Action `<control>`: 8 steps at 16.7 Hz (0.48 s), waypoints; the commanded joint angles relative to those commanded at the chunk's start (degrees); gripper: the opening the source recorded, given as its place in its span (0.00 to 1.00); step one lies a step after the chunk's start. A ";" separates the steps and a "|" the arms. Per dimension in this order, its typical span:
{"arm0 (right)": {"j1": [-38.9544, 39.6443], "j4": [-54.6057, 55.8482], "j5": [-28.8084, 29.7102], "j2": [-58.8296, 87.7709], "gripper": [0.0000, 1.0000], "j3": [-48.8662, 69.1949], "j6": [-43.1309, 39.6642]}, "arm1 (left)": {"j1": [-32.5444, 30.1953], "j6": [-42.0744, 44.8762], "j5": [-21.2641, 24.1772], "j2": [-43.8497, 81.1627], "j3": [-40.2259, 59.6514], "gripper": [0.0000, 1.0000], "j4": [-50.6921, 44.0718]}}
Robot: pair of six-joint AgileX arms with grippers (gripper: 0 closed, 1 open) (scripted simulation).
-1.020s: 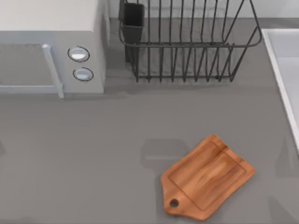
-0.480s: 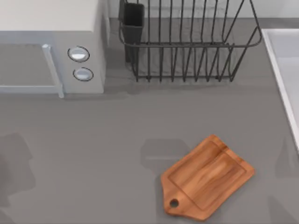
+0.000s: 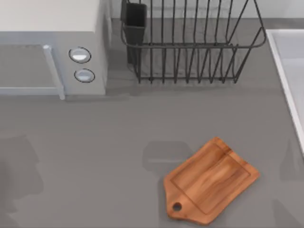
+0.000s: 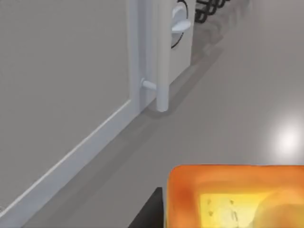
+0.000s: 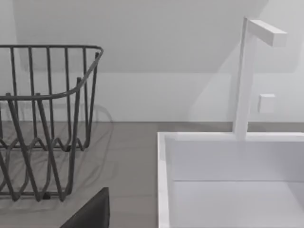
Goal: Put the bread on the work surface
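The bread, a toast-like slice with an orange-brown crust and yellowish face, hangs close in the left wrist view above the grey counter. My left gripper is shut on it, and one dark finger shows at its edge. The work surface, a reddish-brown wooden board with a holed handle, lies bare at the front right of the table in the top view. My right gripper sits parked near the sink, facing the back wall.
A grey microwave stands at the back left, its door handle near the bread. A black wire dish rack is at the back centre. A white sink with a faucet lines the right edge.
The arm's shadow at the top view's left edge has spread rightward over the counter. The board has not moved.
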 joint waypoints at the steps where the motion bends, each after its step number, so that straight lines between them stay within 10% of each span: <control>1: 0.00 0.00 0.00 0.00 1.00 0.00 0.00 | -1.24 -1.55 -0.75 -0.81 -0.41 0.00 0.64; 8: 0.00 0.00 0.00 0.00 1.00 0.00 0.00 | -20.73 -26.04 -13.12 -10.04 -5.22 0.00 10.21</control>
